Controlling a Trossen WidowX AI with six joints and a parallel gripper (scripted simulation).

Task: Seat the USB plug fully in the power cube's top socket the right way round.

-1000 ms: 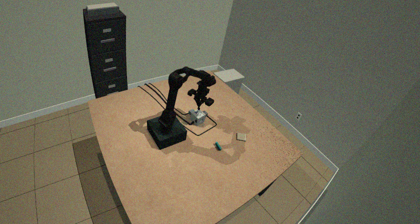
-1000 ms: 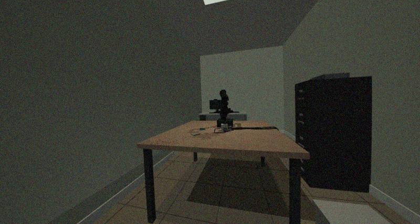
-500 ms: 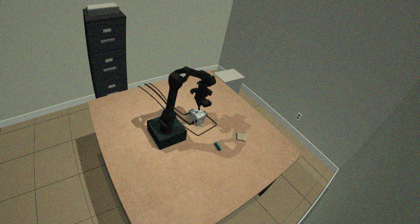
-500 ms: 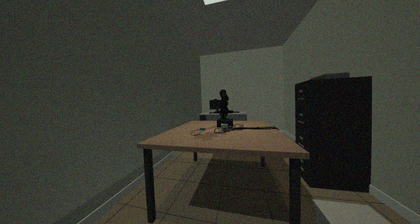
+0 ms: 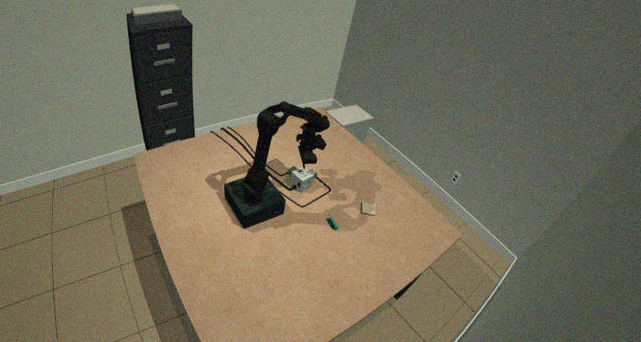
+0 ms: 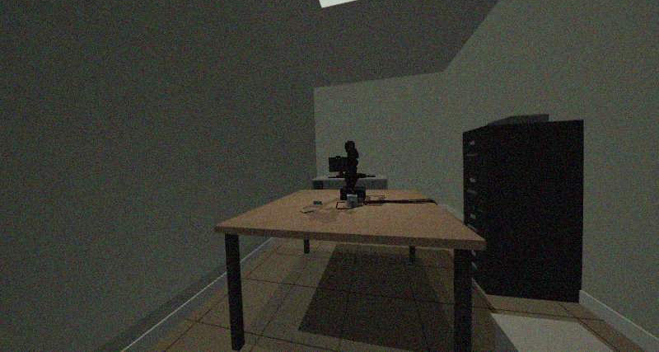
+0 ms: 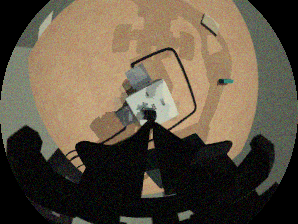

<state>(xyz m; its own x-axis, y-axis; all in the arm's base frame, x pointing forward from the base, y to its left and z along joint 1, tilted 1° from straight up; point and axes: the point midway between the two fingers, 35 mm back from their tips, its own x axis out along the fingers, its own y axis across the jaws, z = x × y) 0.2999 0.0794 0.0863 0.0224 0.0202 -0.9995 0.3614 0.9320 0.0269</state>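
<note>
The white power cube (image 5: 303, 184) (image 6: 351, 205) (image 7: 166, 99) stands on the table beside the arm's base, turned at an angle in the wrist view. My gripper (image 5: 304, 165) (image 7: 150, 125) points down over the cube's top and is shut on the USB plug. The plug (image 7: 149, 114) shows as a small black block at the fingertips, over the near edge of the cube's top in the wrist view. The socket under it is hidden, and I cannot tell how deep the plug sits or which way round it is.
Grey plug blocks (image 7: 138, 76) are on the cube's sides. A black cable (image 5: 329, 189) (image 7: 186, 75) loops around it, and more cables (image 5: 239, 146) run to the table's edge. A teal stick (image 5: 332, 223) (image 6: 317, 203) (image 7: 227, 81) and a pale pad (image 5: 368, 209) (image 7: 211, 25) lie farther off.
</note>
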